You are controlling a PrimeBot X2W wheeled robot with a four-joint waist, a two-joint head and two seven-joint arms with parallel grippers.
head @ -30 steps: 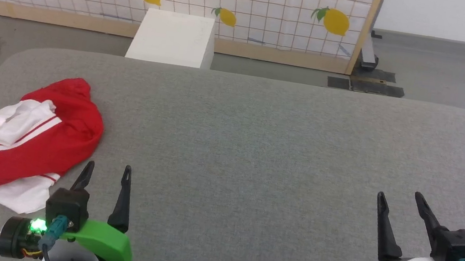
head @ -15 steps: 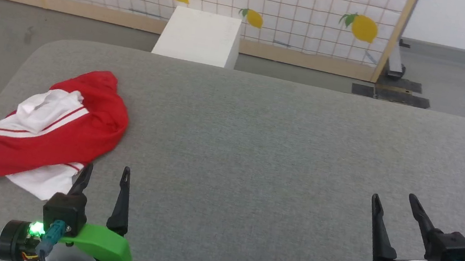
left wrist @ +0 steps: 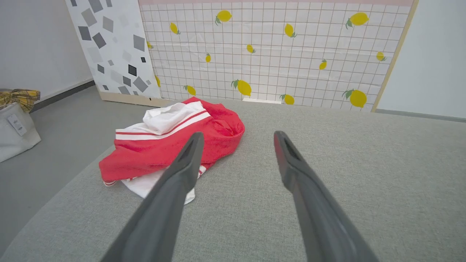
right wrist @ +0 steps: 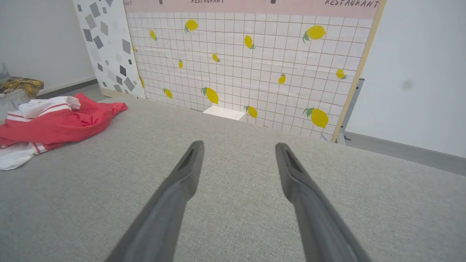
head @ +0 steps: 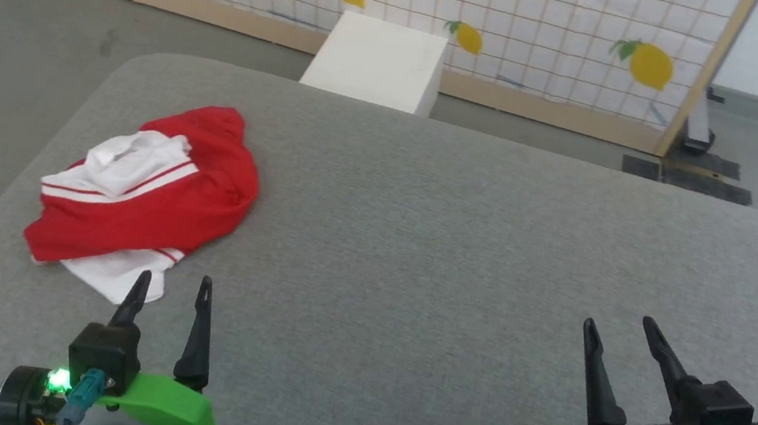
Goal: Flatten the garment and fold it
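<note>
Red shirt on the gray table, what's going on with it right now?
Nothing holds it yet. The garment lies crumpled near the left side of the table, not flattened or folded. The left gripper hovers open right next to it, and the right gripper hovers open far off over bare table.

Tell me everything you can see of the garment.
The garment lies in a crumpled heap, not yet flattened. It is mostly soft red cloth, with white sleeve parts on top and at its near edge, and red-white striped trim. No lettering shows. It rests on the grey fabric table, near its left edge. The open left gripper sits just short of the white near edge, gripping nothing; whether a fingertip brushes the cloth I cannot tell.
</note>
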